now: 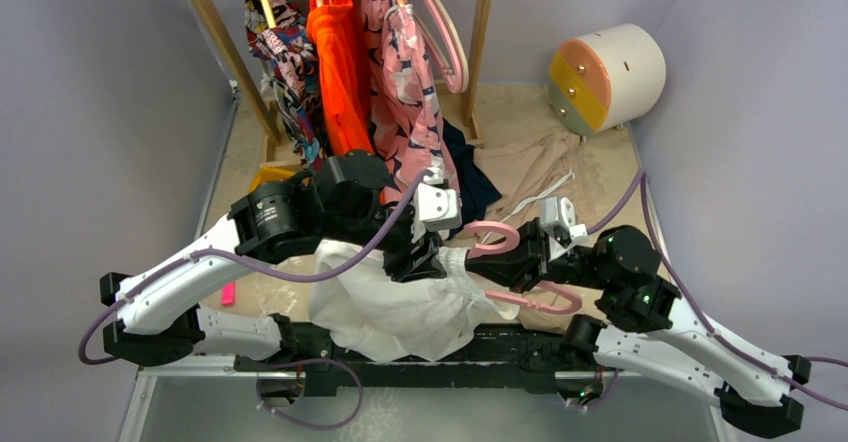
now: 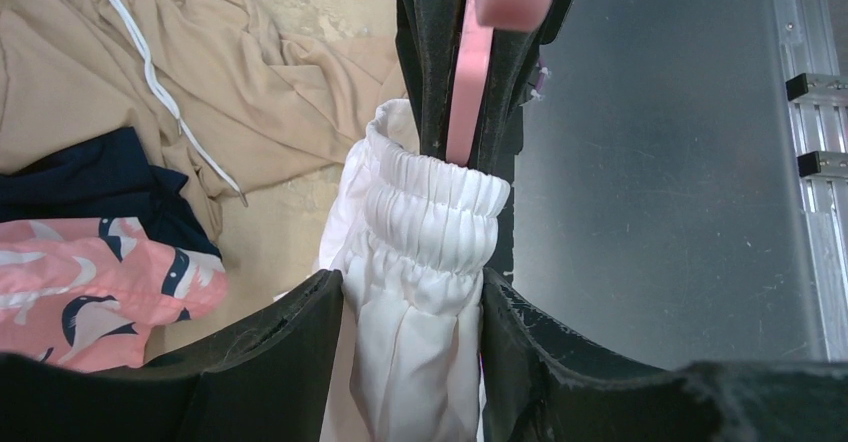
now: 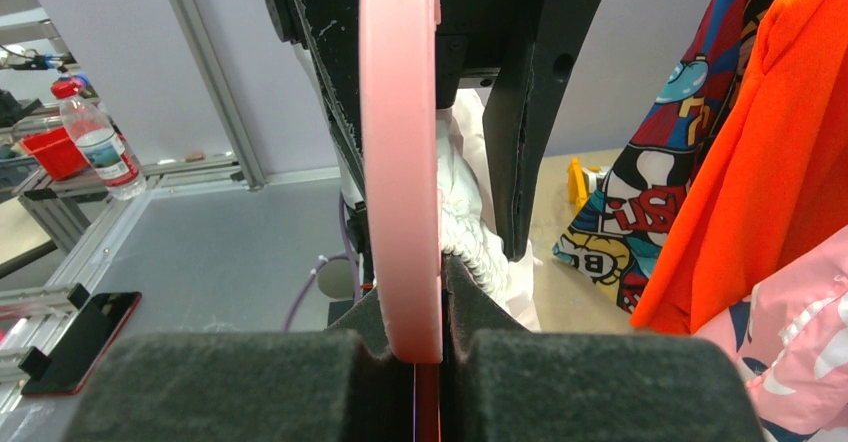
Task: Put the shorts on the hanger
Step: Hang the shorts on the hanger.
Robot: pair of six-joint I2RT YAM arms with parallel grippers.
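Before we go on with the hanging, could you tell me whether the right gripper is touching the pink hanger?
Touching. In the right wrist view, the right gripper has both foam pads pressed against the hanger, with no gap on either side.

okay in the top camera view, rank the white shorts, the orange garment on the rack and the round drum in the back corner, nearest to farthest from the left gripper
1. shorts: gathered at the left gripper, hanging below it.
2. orange garment: on the rack behind the gripper.
3. round drum: far right corner, well beyond both.
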